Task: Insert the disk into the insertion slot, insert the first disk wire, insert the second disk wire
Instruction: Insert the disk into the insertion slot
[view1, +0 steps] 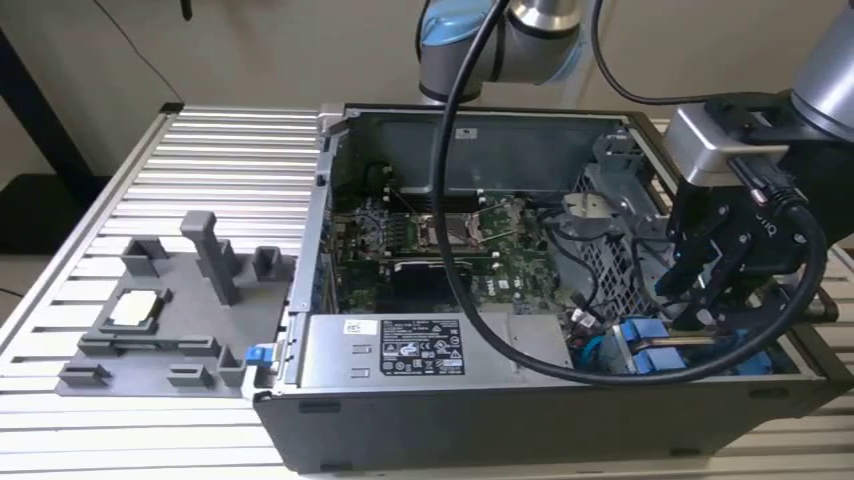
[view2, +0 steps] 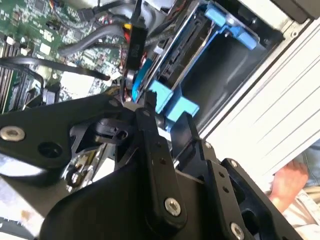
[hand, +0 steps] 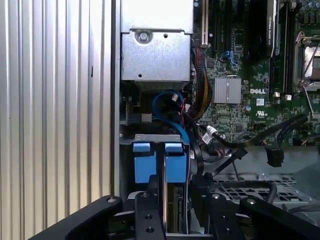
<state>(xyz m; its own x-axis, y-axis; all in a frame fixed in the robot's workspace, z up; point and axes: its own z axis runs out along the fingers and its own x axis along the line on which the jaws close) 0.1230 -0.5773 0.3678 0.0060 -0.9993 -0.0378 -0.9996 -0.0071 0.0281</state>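
I find the gripper (view2: 169, 114) part open above the blue frame of the disk (hand: 174, 164), which stands on edge in the slot (view1: 603, 262); I judge it wants a square, gentle, straight push home.

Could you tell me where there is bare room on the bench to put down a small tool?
Bare slats of the table lie beyond the grey fixture, up to the computer case wall, and a strip in front of the fixture. It is crowded inside the case around the gripper, blue carriers and cables.
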